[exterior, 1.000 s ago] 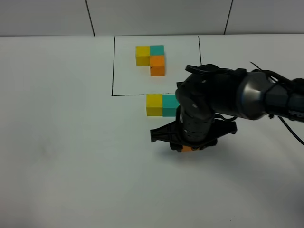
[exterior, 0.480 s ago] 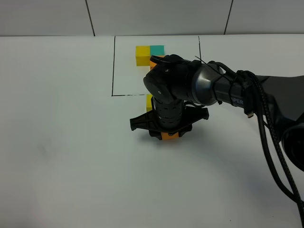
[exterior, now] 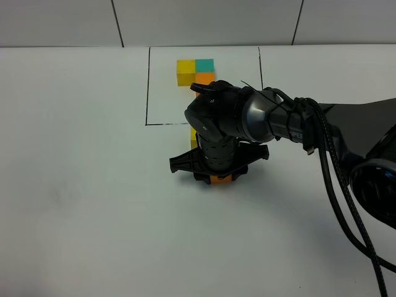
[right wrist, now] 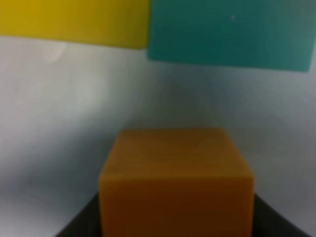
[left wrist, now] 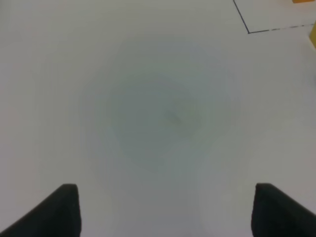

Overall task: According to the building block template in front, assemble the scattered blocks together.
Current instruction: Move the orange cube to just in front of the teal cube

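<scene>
orange cube held just short of the yellow-teal pair

right gripper is clamped on the orange cube, low over the counter. in the right wrist view a strip of bare counter separates it from the yellow cube and teal cube, which sit side by side and touching. the orange cube faces mostly the teal one, likely because the building block template, inside its black-lined rectangle, has orange against teal's near face. from above, the arm hides the pair except a yellow sliver.

left gripper hangs wide open over bare counter, holding nothing and well clear of the work.

a second ago the right gripper held the orange cube further to the right, with the pair in plain sight. since then it has swung left in front of them, and over the last half second it has barely shifted.
</scene>
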You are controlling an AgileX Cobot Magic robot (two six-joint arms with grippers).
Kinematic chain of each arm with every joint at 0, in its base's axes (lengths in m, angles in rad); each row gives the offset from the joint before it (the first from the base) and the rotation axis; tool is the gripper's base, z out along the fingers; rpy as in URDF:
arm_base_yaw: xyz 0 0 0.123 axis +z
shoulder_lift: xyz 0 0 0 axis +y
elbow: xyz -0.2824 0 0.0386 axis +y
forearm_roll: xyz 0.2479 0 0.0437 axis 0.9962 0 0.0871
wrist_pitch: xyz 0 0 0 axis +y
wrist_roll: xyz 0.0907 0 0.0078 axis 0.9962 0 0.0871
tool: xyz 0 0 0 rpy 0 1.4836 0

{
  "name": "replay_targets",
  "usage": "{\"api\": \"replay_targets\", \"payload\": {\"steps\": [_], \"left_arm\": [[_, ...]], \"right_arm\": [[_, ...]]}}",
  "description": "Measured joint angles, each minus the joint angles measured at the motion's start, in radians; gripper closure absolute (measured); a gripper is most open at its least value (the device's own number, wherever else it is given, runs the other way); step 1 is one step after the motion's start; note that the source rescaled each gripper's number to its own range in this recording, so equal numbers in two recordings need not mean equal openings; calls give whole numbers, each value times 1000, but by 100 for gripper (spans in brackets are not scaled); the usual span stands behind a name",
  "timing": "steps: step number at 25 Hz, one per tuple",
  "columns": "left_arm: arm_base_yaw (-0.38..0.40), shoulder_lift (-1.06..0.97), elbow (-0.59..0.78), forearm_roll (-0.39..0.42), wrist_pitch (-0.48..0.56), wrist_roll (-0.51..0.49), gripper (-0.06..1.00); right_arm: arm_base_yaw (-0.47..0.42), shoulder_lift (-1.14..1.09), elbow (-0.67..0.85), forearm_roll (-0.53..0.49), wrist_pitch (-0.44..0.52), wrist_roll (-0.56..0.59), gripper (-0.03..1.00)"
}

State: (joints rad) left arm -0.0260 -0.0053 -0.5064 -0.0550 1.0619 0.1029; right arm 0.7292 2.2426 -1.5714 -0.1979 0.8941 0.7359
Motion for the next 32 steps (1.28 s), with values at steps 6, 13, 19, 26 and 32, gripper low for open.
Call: {"api": "replay_targets", "payload": {"steps": [6, 13, 19, 26, 32], "left_arm": [[0, 0, 0, 0, 0, 0, 30], [0, 0, 0, 0, 0, 0, 30], [0, 0, 0, 0, 0, -2, 30], [0, 0, 0, 0, 0, -1, 30], [0, 0, 0, 0, 0, -1, 30]], "right_arm": [[-1, 1, -1, -29, -29, 20, 97], [-20, 2, -1, -45, -57, 51, 97], [-31, 3, -1, -42, -60, 52, 97], [-35, 3, -2, -39, -60, 51, 97], [-40, 3, -2, -40, -67, 51, 97]]}}
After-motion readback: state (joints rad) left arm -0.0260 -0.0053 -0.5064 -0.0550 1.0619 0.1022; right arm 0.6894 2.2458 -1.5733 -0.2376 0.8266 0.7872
